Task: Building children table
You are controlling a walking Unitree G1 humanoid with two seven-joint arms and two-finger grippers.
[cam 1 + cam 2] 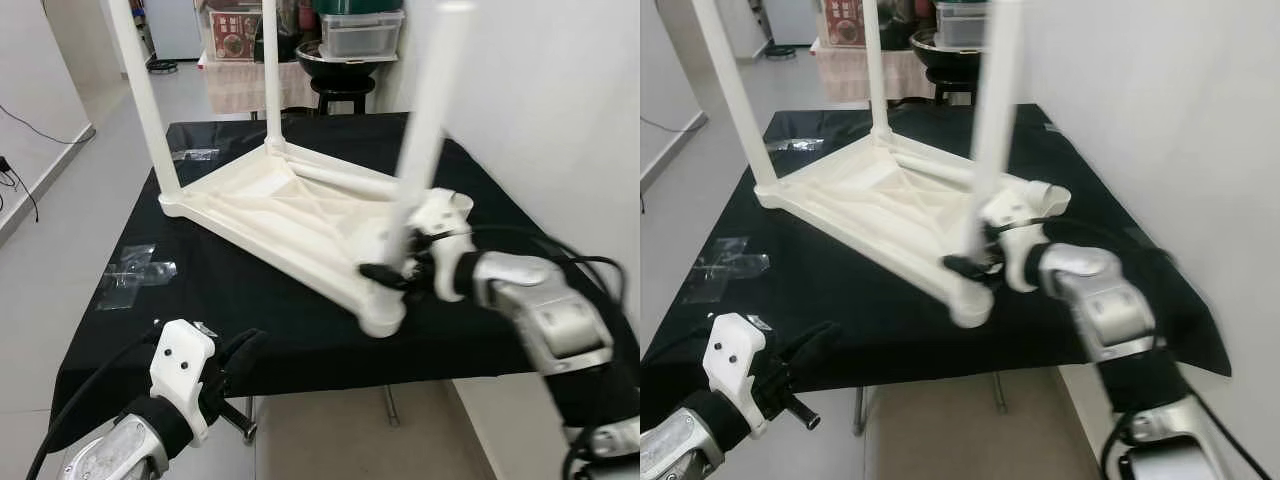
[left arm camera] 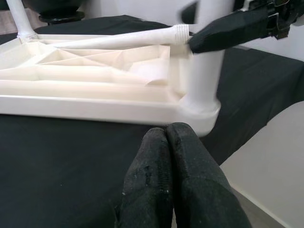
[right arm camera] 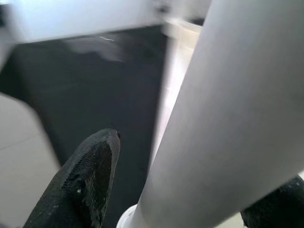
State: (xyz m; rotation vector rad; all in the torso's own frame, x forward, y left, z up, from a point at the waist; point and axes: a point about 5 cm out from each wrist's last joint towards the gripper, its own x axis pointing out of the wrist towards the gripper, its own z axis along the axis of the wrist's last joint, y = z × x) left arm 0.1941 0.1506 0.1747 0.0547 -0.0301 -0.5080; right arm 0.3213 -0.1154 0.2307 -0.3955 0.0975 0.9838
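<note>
White leg upright (blurred), right tool clamping base.

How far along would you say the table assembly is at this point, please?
Done: two legs stand upright in the upturned tabletop. In hand: the right gripper holds a third leg at the near corner socket, blurred by motion. Left: a fourth leg lies loose on the tabletop. The left gripper is shut below the table edge.
</note>
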